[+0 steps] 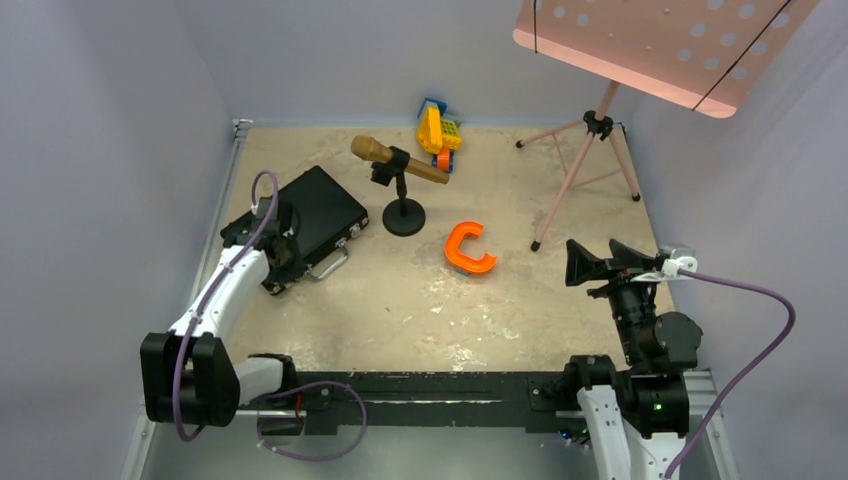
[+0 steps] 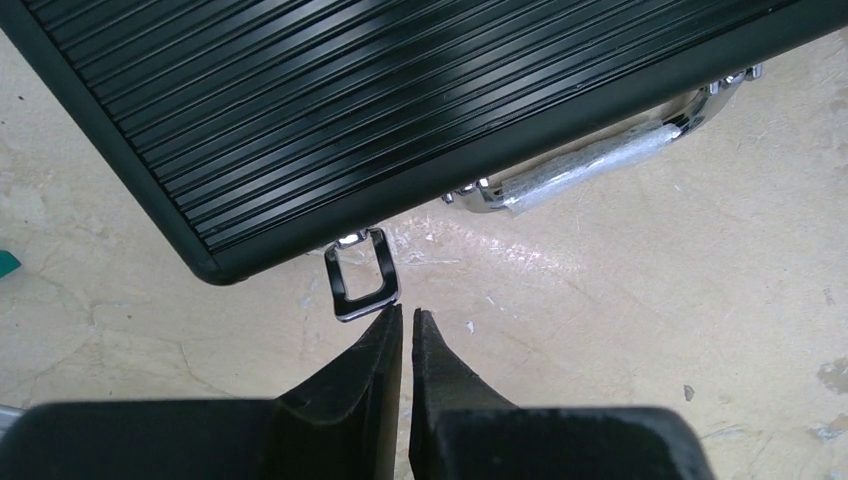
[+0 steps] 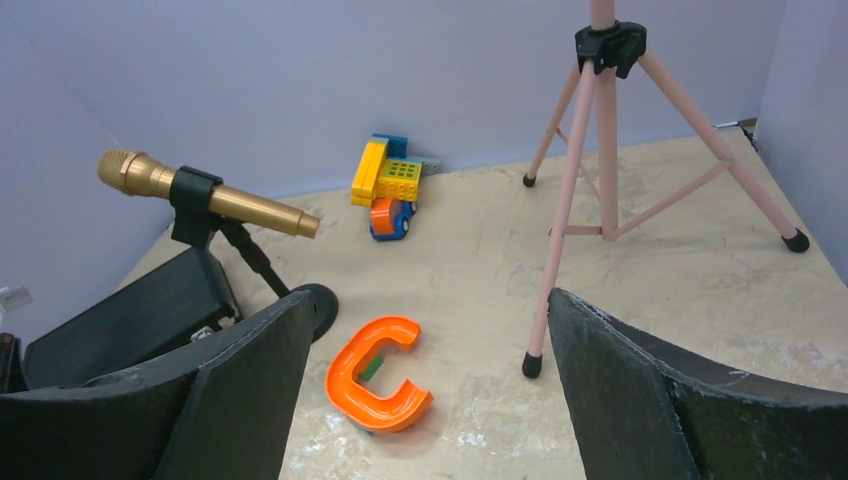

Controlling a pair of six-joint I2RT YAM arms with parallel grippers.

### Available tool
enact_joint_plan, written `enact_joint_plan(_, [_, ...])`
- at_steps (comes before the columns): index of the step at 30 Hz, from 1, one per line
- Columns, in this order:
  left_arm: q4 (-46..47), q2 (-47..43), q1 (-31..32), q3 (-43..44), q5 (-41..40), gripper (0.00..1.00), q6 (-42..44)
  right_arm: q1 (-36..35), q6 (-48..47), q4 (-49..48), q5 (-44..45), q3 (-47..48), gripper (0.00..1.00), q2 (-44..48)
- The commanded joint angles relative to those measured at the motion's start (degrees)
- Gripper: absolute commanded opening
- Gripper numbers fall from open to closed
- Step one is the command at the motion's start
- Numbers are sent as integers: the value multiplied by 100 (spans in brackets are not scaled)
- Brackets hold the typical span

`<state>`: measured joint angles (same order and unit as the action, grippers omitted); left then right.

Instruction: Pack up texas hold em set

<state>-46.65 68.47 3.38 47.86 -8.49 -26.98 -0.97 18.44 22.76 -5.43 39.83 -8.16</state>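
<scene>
The black briefcase-style case [image 1: 315, 212] lies closed on the table at the left, handle [image 1: 330, 265] toward the front. In the left wrist view its ribbed lid [image 2: 400, 100] fills the top, with the wrapped silver handle [image 2: 600, 165] at the right and one silver latch [image 2: 362, 275] flipped out from the edge. My left gripper [image 2: 407, 315] is shut and empty, its tips just below and right of that latch; it also shows in the top view [image 1: 283, 262]. My right gripper [image 1: 590, 262] is open and empty at the right, far from the case [image 3: 130, 315]. Chips, cards, dice and buttons are hidden.
A gold microphone on a black stand [image 1: 403, 185] stands right of the case. An orange C-shaped piece [image 1: 468, 249] lies mid-table, also in the right wrist view [image 3: 378, 375]. A yellow toy [image 1: 438, 130] sits at the back wall. A pink music stand tripod [image 1: 585, 165] stands at the back right.
</scene>
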Motion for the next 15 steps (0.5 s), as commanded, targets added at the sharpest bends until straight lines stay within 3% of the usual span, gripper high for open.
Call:
enact_joint_plan(1, [-26,152,-36,-61,167,12,-170,-35,62,-138,110,-10,91,74])
enact_joint_plan(9, [-58,305,-39,-68,225,8,-236,-55,56,-125,123,-19,91,93])
enact_joint_plan(15, [289,-604,-4,-138,234,8,-1,-60,59,-136,121,-27,91,87])
